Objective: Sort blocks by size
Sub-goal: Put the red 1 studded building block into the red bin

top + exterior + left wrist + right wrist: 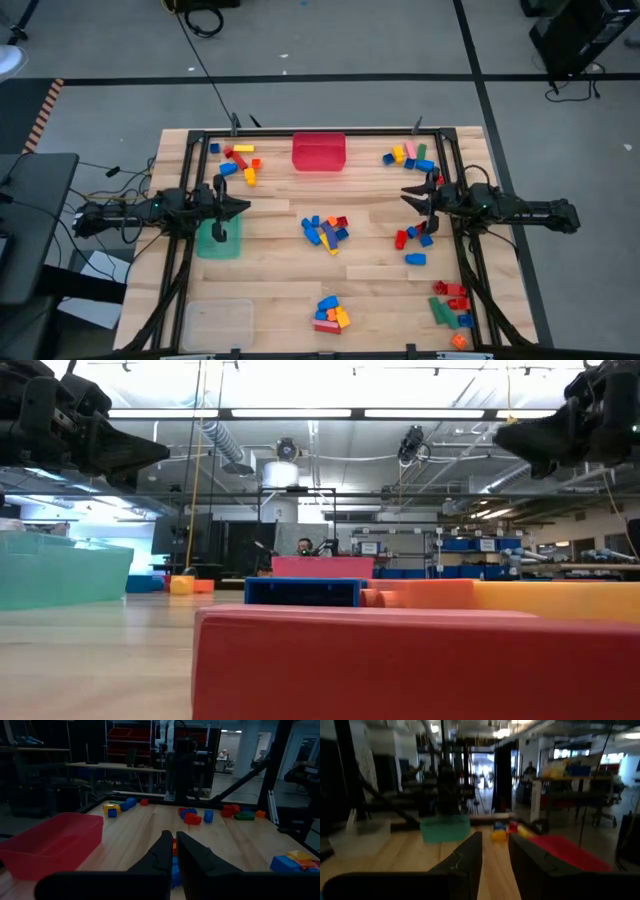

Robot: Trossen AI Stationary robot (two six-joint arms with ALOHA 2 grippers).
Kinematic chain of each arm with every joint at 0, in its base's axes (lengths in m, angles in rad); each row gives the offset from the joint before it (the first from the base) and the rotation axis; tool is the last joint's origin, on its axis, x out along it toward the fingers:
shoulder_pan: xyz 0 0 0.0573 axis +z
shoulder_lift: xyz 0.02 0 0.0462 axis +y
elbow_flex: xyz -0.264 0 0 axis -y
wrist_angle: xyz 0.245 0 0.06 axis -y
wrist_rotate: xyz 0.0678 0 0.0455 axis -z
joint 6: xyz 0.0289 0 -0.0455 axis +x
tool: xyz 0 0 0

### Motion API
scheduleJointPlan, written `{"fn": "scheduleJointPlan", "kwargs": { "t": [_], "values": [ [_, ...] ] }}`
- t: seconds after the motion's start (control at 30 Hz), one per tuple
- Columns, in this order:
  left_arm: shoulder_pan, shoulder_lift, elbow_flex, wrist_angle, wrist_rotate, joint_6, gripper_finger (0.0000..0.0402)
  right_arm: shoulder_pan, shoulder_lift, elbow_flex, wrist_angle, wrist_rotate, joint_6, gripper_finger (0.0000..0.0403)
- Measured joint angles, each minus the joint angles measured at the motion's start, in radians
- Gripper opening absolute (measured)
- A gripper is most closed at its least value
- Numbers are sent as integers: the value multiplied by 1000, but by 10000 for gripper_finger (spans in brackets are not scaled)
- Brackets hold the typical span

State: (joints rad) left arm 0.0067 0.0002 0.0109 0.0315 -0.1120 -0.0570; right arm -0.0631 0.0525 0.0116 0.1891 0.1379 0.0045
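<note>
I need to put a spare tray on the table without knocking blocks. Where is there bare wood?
Bare wood lies between the green bin and the centre block pile, and between the clear bin and the front pile. The right side is crowded with blocks.

On the desk [280, 280], blocks [325, 231] lie in separate heaps at the centre, both far corners, the right edge and near middle, with bins [319, 152] at far-centre, left and near-left.

Bright ceiling strip lights [290, 412] glare; wrist views dim, blurred
</note>
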Motion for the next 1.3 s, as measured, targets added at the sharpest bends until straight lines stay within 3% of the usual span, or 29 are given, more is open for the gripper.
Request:
{"fn": "scheduleJointPlan", "kwargs": {
  "t": [0.13, 0.5, 0.6, 0.83, 1.03, 1.17, 1.3],
  "values": [
    [0, 0, 0, 0, 0, 0, 32, 0, 3, 57, -12, 10, 1, 110],
    [0, 0, 0, 0, 0, 0, 32, 0, 179, 493, -489, 272, -49, 110],
    [0, 0, 0, 0, 0, 0, 32, 0, 265, 600, -581, 319, 19, 109],
    [0, 0, 0, 0, 0, 0, 32, 4, 601, 945, -1013, 336, 338, 90],
    [0, 0, 0, 0, 0, 0, 32, 9, 937, 1219, -1414, 228, 749, 48],
    [0, 0, 0, 0, 0, 0, 32, 79, 1071, 1301, -1566, 80, 1122, 24],
    [0, 0, 0, 0, 0, 0, 32, 242, 1144, 1305, -1574, 70, 1443, 14]
  ]
}}
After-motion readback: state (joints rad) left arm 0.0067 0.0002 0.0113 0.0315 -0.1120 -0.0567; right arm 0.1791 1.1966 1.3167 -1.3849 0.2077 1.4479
